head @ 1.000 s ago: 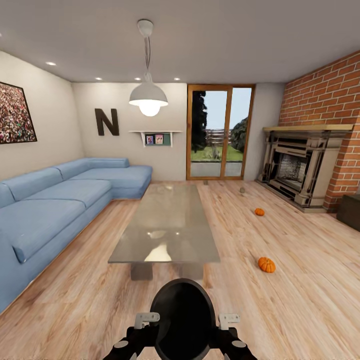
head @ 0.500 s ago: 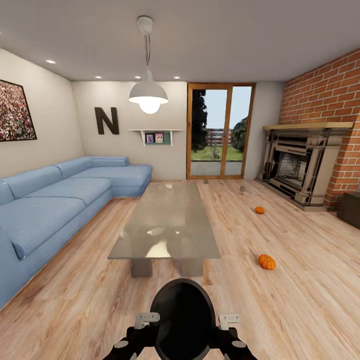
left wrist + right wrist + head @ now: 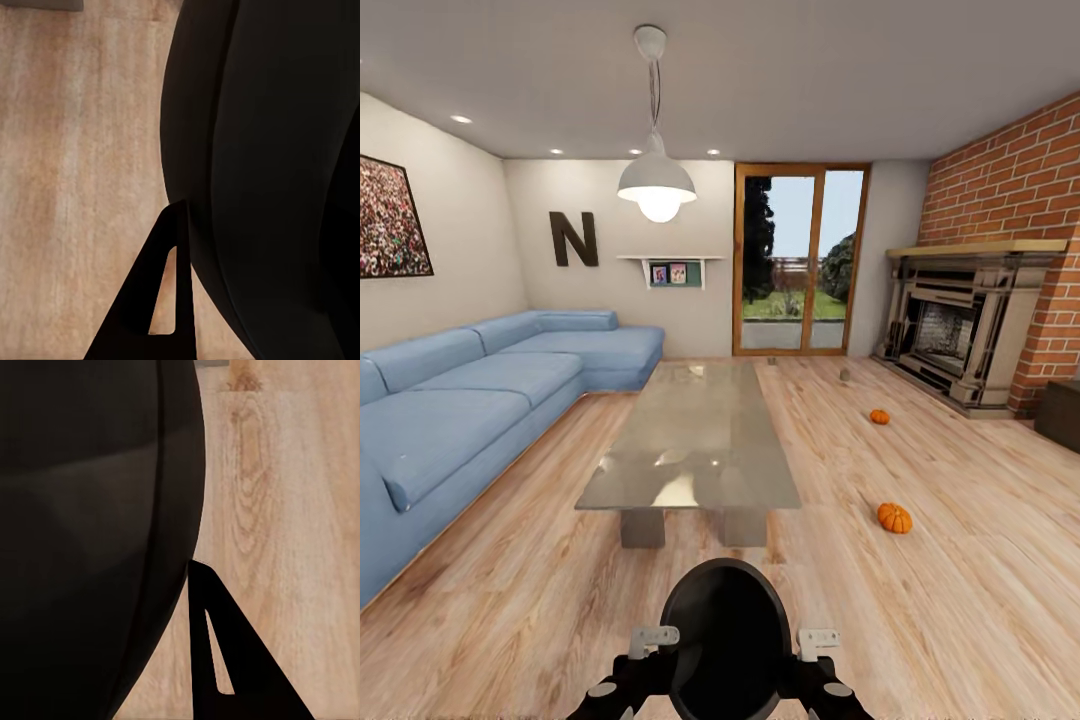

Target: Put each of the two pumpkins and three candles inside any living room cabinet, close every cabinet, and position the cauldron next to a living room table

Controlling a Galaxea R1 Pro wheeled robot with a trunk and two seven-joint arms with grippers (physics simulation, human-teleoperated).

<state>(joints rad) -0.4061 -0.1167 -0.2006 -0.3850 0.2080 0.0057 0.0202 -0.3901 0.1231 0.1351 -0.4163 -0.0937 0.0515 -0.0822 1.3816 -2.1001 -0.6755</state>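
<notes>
Btwn both claws: black cauldron (image 3: 725,640).

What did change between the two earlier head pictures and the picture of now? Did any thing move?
Nothing moved by itself. The whole room slid slightly upward in the head view, so the camera moved. The black cauldron stays between the left gripper and right gripper. Both pumpkins lie on the floor as before, right of the glass table.
</notes>
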